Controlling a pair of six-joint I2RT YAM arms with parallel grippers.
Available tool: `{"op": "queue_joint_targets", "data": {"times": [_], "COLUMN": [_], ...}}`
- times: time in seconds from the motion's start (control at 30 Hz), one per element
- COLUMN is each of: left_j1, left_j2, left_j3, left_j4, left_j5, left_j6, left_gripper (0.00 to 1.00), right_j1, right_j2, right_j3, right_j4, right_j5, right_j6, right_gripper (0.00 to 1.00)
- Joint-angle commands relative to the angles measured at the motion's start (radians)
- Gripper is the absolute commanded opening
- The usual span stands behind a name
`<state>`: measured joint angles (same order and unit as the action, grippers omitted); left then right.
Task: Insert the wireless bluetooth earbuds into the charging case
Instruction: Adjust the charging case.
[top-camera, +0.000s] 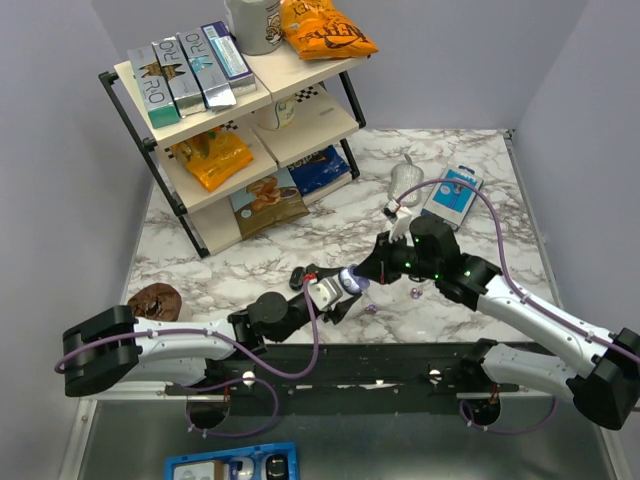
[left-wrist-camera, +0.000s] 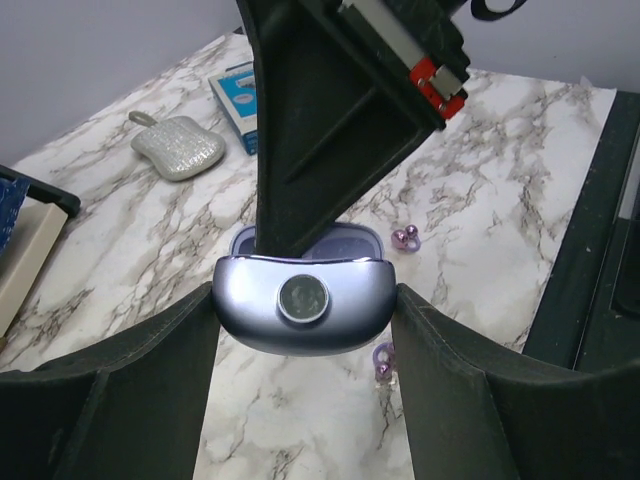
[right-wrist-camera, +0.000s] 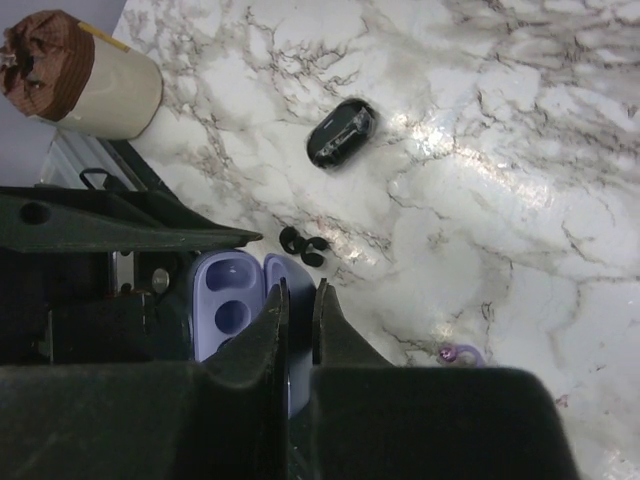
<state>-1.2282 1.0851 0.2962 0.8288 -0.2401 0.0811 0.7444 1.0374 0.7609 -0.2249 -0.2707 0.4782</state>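
Marbled white surface is carrying a snack rack at the upper left of the overhead view, and both arms are meeting just below the middle of that frame. The left hand is clamping the charging case. Its own camera is showing the lavender case filling the centre, touching both dark fingers, with the lid standing open behind. The right hand is reaching down into that opening from the top of the left wrist frame.

Only the right wrist view is showing the case's two hollow wells, at the lower left. It is also showing the right fingers drawn almost together, with what looks like the lid's thin edge sitting in the slit between them.

The earbuds, two glossy purple beads, are lying on the surface outside the case. In the left wrist view one is just right of the case and the other is below it; overhead they are showing as mere specks.

The right wrist camera is also picking out a glossy black oval, two tiny black pieces and a brown-topped cup.
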Motion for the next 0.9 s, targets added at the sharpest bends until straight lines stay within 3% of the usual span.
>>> {"op": "queue_joint_targets", "data": {"times": [0.0, 0.07, 0.23, 0.3, 0.33, 0.4, 0.63, 0.67, 0.7, 0.87], "left_j1": [-0.005, -0.007, -0.005, -0.005, -0.005, -0.005, -0.005, -0.005, -0.005, -0.007], "left_j2": [0.018, 0.018, 0.015, 0.013, 0.01, 0.001, -0.039, -0.042, -0.044, -0.054], "left_j3": [0.027, 0.027, 0.023, 0.023, 0.021, 0.018, -0.005, -0.006, -0.006, -0.015], "left_j4": [0.012, 0.012, 0.004, -0.005, -0.01, -0.028, -0.074, -0.079, -0.088, -0.095], "left_j5": [-0.054, -0.065, -0.071, -0.076, -0.074, -0.07, -0.071, -0.07, -0.07, -0.068], "left_j6": [-0.01, -0.015, -0.02, -0.023, -0.024, -0.029, -0.049, -0.05, -0.053, -0.067], "left_gripper": [0.18, 0.27, 0.33, 0.45, 0.58, 0.69, 0.73, 0.93, 0.97, 0.99], "right_j1": [0.004, 0.006, 0.004, 0.004, 0.004, 0.004, 0.004, 0.004, 0.004, 0.004], "right_j2": [-0.036, -0.045, -0.089, -0.099, -0.102, -0.114, -0.14, -0.145, -0.146, -0.155], "right_j3": [0.008, 0.014, 0.026, 0.041, 0.047, 0.064, 0.12, 0.123, 0.129, 0.144], "right_j4": [-0.037, -0.045, -0.079, -0.103, -0.113, -0.139, -0.202, -0.208, -0.215, -0.232], "right_j5": [-0.021, -0.024, -0.016, -0.006, -0.001, 0.025, 0.07, 0.07, 0.074, 0.076], "right_j6": [-0.035, -0.046, -0.072, -0.079, -0.093, -0.104, -0.156, -0.161, -0.162, -0.179], "right_gripper": [0.01, 0.01, 0.01, 0.01, 0.01, 0.01, 0.01, 0.01, 0.01, 0.01]}}
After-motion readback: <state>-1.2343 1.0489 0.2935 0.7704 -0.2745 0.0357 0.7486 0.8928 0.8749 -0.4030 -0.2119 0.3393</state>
